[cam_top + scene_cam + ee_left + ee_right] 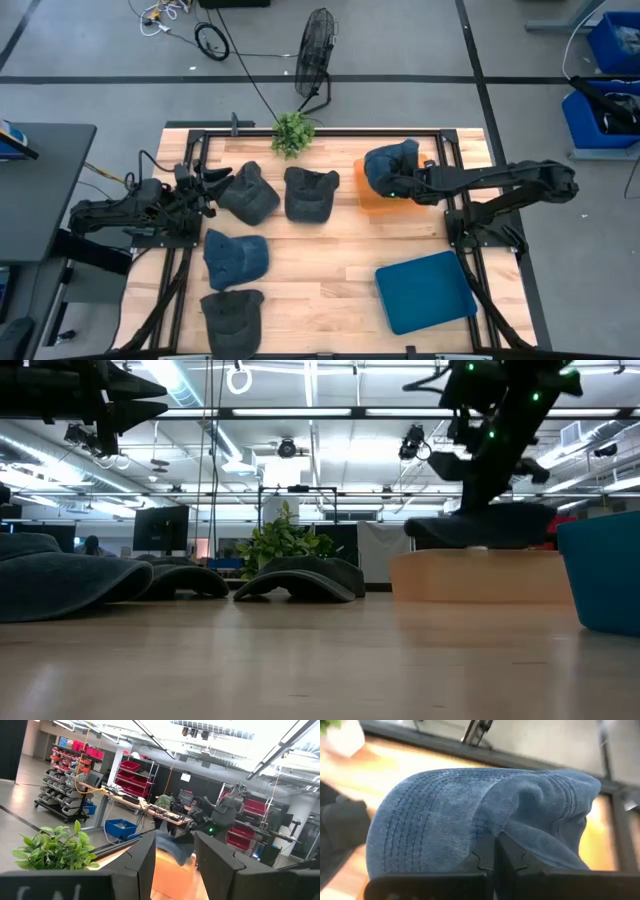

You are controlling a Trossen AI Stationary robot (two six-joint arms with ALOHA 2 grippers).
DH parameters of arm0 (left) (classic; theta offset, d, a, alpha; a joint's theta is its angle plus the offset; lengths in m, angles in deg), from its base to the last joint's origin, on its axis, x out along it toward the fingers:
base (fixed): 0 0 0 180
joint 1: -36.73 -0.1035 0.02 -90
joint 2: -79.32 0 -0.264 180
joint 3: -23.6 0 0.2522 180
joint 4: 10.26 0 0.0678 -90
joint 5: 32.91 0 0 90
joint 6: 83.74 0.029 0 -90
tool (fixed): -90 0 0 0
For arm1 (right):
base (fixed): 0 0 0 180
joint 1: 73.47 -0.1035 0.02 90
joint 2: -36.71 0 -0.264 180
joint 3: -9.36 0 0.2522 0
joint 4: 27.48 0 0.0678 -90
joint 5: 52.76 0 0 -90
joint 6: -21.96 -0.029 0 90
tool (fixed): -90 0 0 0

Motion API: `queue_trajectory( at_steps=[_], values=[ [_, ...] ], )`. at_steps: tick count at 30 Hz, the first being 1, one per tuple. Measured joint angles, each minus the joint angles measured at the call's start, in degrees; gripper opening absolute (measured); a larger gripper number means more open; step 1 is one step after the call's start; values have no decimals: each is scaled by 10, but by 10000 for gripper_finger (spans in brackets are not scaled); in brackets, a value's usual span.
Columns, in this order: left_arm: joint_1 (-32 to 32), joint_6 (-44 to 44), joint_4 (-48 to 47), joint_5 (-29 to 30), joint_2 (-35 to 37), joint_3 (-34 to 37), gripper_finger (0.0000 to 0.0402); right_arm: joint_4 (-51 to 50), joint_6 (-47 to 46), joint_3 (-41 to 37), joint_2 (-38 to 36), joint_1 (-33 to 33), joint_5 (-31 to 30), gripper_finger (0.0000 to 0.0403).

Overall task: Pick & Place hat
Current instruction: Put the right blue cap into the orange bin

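Over the orange tray (368, 200) at about two o'clock on the table, the right gripper (397, 187) pinches a blue denim cap (390, 164), fingers (507, 855) closed on its fabric. At nine o'clock, the left gripper (212, 183) waits with fingers (142, 862) parted, beside a dark cap (249, 194).

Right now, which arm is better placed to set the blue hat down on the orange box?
The right arm. Its gripper is already shut on the blue hat, directly over the orange box. The left gripper is open and empty at the table's far left side, near the dark hats.
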Motion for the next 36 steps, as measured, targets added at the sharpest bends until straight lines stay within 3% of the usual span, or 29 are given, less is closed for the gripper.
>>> queue_trajectory(
  at_steps=[4, 14, 21, 28, 36],
  values=[
    [0, -1, 0, 0, 0, 0, 140, 92, 31, -53, 0, 4, 14, 3],
    [0, 0, 0, 0, 0, 0, 140, 211, 53, -138, 0, 9, 25, 5],
    [0, -1, 0, 0, 0, 0, 140, 193, 59, -140, 0, 9, 36, 35],
    [0, -1, 0, 0, 0, 0, 140, 142, 73, -125, 0, 3, 93, 79],
    [0, -1, 0, 0, 0, 0, 140, -12, 153, 28, -11, -6, 94, 94]
  ],
)
